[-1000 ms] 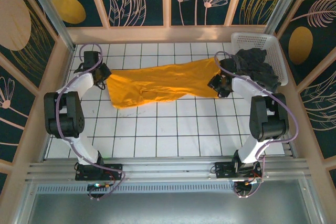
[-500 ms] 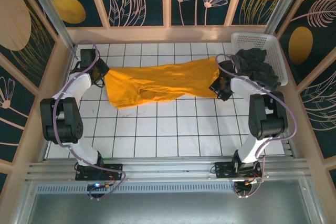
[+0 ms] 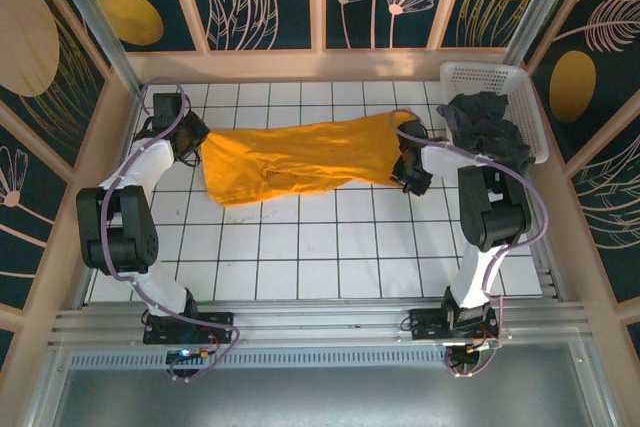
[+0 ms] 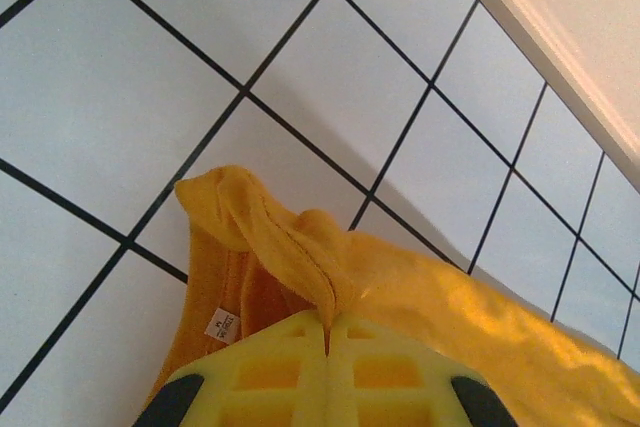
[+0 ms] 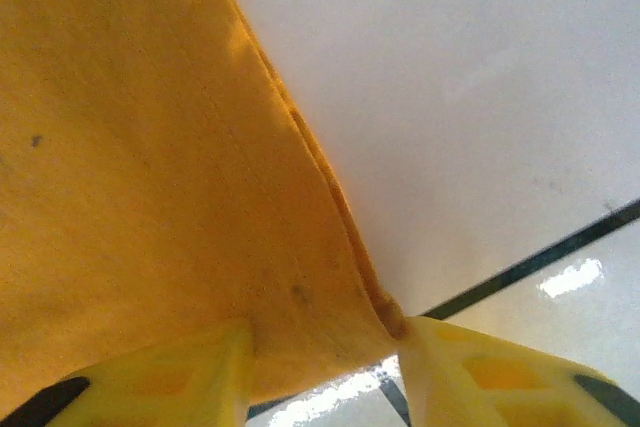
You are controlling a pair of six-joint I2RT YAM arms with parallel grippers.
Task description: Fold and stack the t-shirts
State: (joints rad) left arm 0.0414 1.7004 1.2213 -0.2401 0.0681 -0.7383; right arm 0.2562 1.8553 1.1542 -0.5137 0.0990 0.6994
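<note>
- We see a bright orange-yellow soft cloth t-shirt (image 3: 300, 157) lying on the white tiled table (image 3: 320, 257).
- The shirt is on the far part of the table. It is stretched out long, from the left side over to the right side.
- It is wrinkly and it is not folded.
- The left gripper (image 3: 192, 150) is at the left end of the orange shirt.
- In the left wrist view, its yellow fingers (image 4: 270, 372) are pressed tight together. A little bunch of the orange cloth is pinched between them.
- A small white label (image 4: 222, 323) shows on the shirt, just beside those fingers.
- The right gripper (image 3: 408, 169) is at the right end of the orange shirt.
- In the right wrist view, its two yellow fingers stand part way apart, not wide and not tight.
- A corner of the shirt's edge sits in the gap and touches both fingers. The shiny white tile is just under it.
- We see a dark charcoal grey cloth t-shirt (image 3: 488, 132) too. It is scrunched up in a heap.
- The grey shirt lies in a white plastic lattice basket (image 3: 480, 72) at the far right corner of the table.
- The basket is near the right gripper. The grey shirt and the orange shirt do not touch.
</note>
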